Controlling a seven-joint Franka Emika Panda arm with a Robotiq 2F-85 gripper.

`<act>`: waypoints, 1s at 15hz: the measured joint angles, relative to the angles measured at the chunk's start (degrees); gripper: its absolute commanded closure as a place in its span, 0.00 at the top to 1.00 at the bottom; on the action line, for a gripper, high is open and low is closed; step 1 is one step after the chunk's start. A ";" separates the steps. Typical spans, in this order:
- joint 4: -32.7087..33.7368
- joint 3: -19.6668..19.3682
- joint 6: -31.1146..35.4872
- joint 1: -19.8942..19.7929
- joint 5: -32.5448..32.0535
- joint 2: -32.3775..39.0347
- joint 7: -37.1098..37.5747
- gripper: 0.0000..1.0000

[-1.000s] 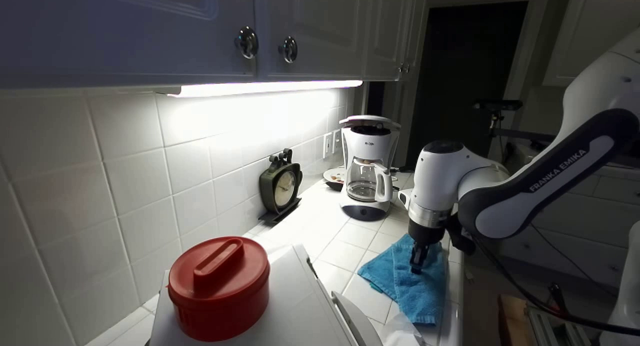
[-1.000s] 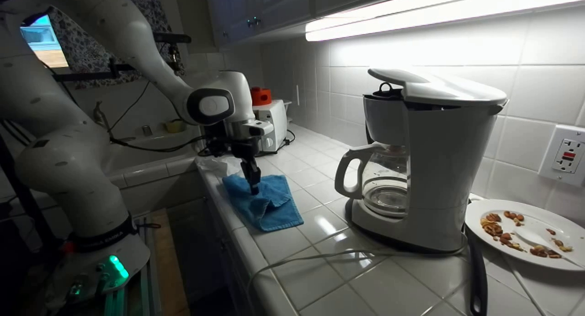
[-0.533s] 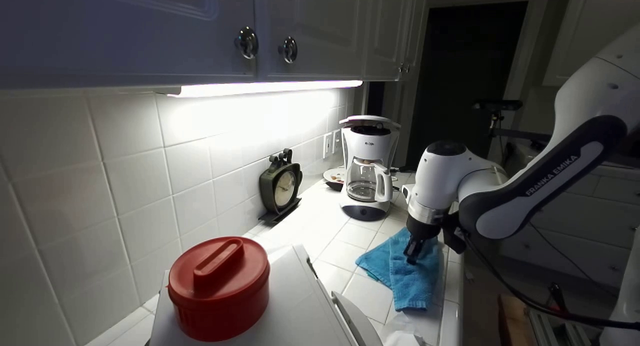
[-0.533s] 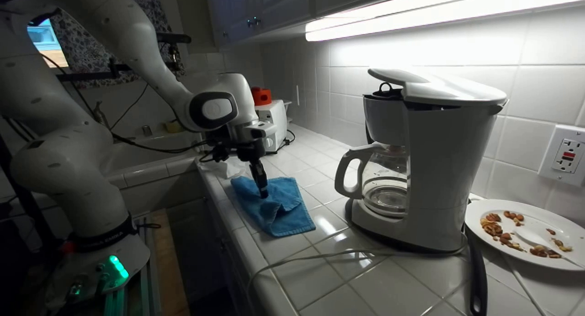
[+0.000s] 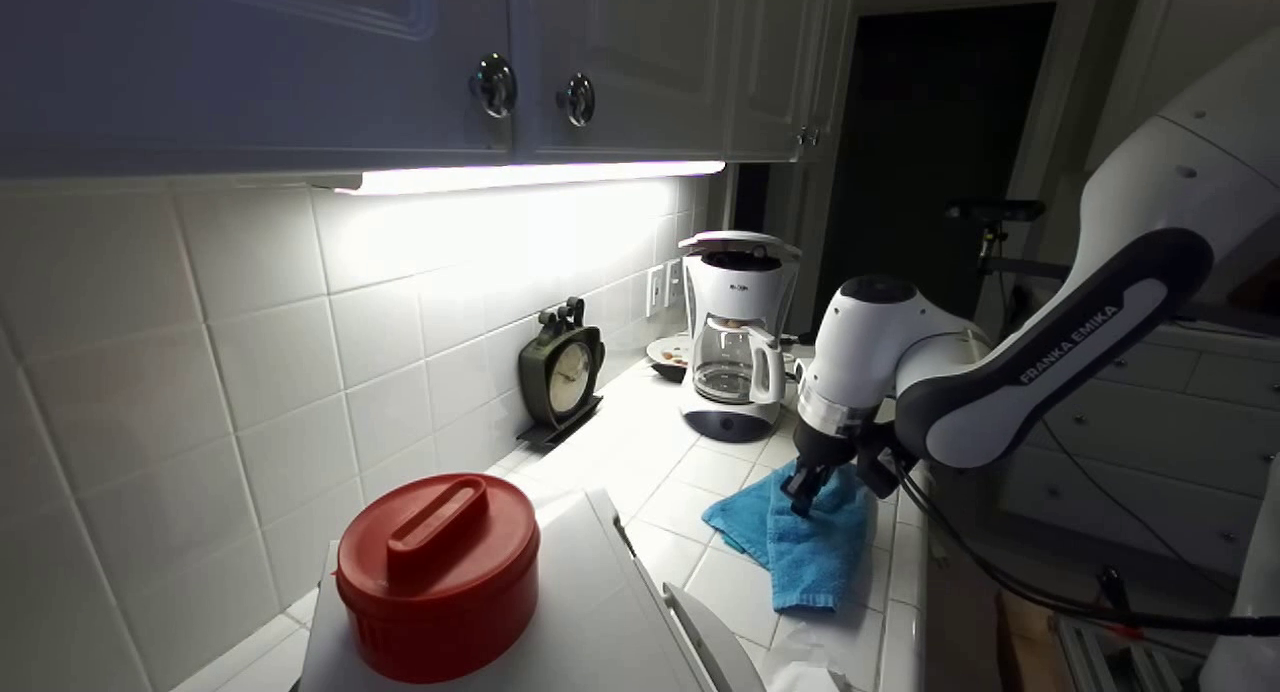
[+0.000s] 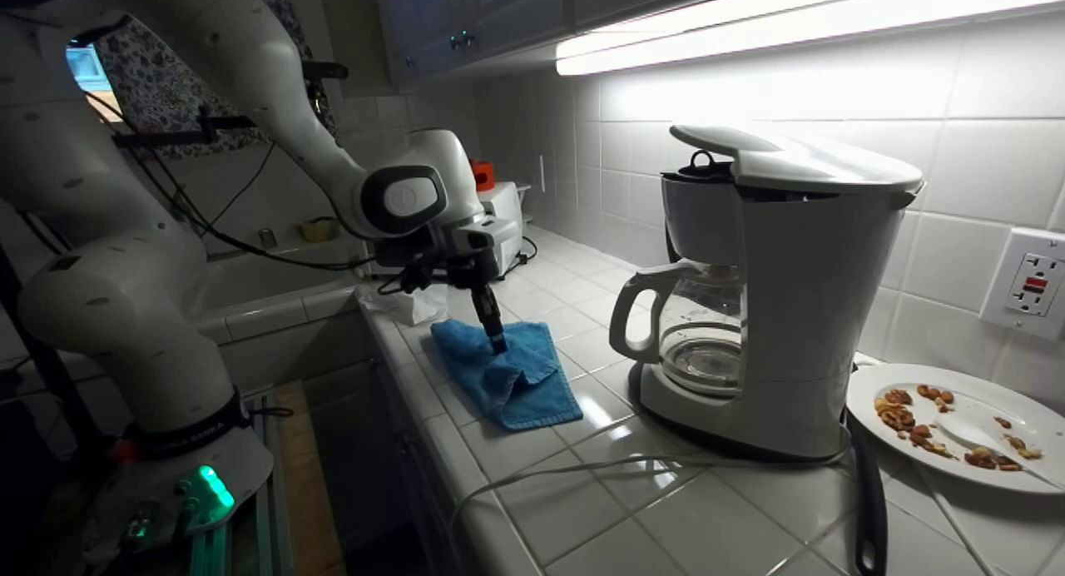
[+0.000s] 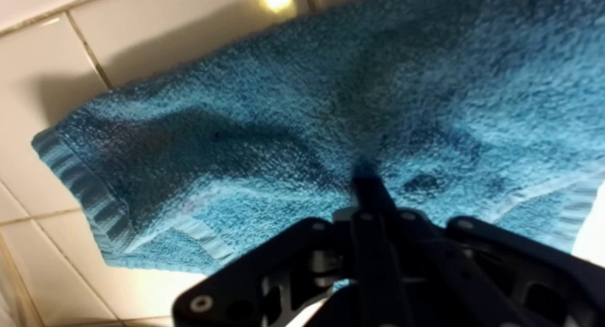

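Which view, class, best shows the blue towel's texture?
The wrist view: the blue towel fills much of it, texture and striped hem clear, though cropped. Both exterior views show it smaller, partly behind the gripper.

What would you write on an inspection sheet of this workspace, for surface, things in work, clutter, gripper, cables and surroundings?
Surface: white tiled counter, with light glare.
Things in work: blue towel, rumpled and partly folded, near the counter's edge.
Clutter: coffee maker, lid partly raised; plate with nuts beside it; lidded red tub on white appliance; crumpled white sheet near the towel.
Gripper: jaws shut, tip down at the towel; whether cloth is pinched, cannot tell.
Cables: pale cord across the counter by the coffee maker; black cable hanging by the arm.
Surroundings: tube lamp lit under wall cabinets; outlet on tiled wall; dark doorway.
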 measured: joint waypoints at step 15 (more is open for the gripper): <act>7.89 -1.38 4.48 4.95 6.02 9.40 1.04 0.04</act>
